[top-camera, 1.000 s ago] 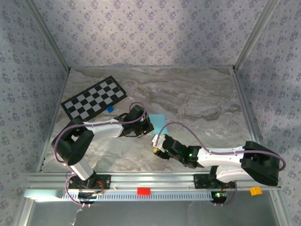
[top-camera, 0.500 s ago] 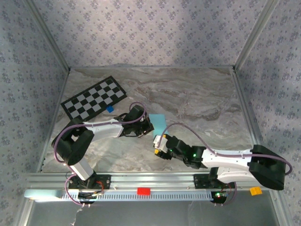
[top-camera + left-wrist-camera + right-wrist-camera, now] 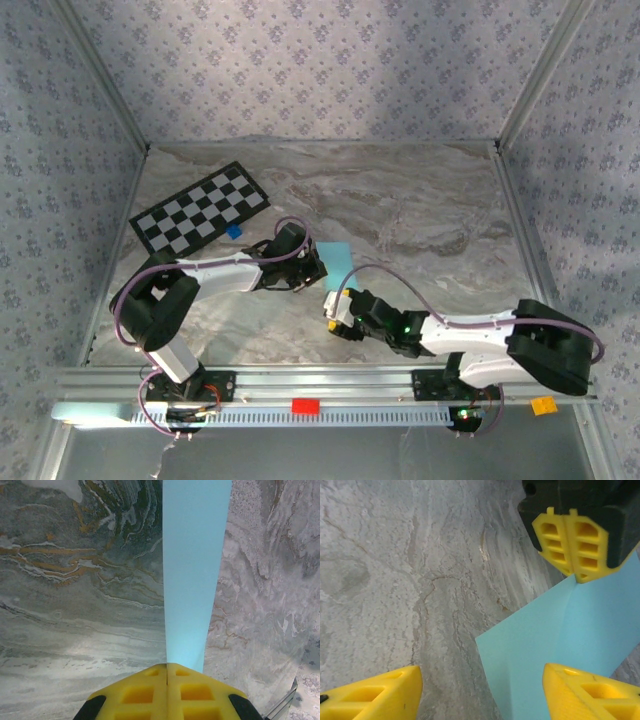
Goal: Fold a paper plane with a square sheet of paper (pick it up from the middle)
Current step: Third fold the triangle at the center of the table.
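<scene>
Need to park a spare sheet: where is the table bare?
Bare: the far and right table, from the checkerboard card to the right wall. Crowded: near centre, where the left gripper pinches the square sheet of paper and the right gripper is open beside it.

The top external view looks down from far above and behind the arm bases (image 3: 190,385) at its bottom edge, covering the whole marble table (image 3: 420,200). The left wrist view looks closely past the left gripper (image 3: 166,666), bottom centre, onto the square sheet of paper (image 3: 192,580). The right wrist view, low over the table behind the right gripper (image 3: 481,672), shares that sheet and left gripper at its right.
</scene>
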Robot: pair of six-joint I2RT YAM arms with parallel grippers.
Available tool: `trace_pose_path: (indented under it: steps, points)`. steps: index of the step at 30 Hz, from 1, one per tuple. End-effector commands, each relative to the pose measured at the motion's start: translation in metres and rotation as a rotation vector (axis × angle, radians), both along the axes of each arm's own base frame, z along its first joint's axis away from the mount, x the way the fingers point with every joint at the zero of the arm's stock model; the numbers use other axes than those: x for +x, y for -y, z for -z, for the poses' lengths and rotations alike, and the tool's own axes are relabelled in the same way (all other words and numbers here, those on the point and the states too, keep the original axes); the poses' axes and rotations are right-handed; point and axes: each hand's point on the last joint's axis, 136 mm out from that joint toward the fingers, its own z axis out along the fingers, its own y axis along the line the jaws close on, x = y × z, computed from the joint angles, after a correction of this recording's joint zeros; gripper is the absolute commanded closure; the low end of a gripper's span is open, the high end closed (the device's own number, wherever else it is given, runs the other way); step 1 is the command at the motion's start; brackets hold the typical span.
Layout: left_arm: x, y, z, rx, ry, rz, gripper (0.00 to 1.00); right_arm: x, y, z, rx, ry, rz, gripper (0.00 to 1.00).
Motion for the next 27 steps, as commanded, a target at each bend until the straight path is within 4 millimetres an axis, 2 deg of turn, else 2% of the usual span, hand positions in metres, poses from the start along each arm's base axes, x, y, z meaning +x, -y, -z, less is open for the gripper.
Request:
trace_pose_path:
  steps: [1,9,12,21,27]
  points:
    - [0.002,-0.002,-0.006,-0.01,0.008,-0.022,0.99,0.017,-0.012,-0.019,0.042,0.089,0.052,0.37]
    - [0.004,0.001,-0.006,-0.018,0.004,-0.018,0.99,0.025,-0.01,-0.019,0.048,0.106,0.117,0.48]
    - [0.004,0.002,-0.006,-0.018,0.005,-0.016,0.99,0.024,-0.009,-0.02,0.069,0.093,0.129,0.55]
    - [0.004,0.001,-0.006,-0.013,0.003,-0.015,0.99,0.022,-0.007,-0.017,0.09,0.059,0.154,0.67]
    - [0.004,0.001,-0.006,-0.011,0.004,-0.017,0.99,0.014,-0.009,-0.017,0.109,0.026,0.121,0.63]
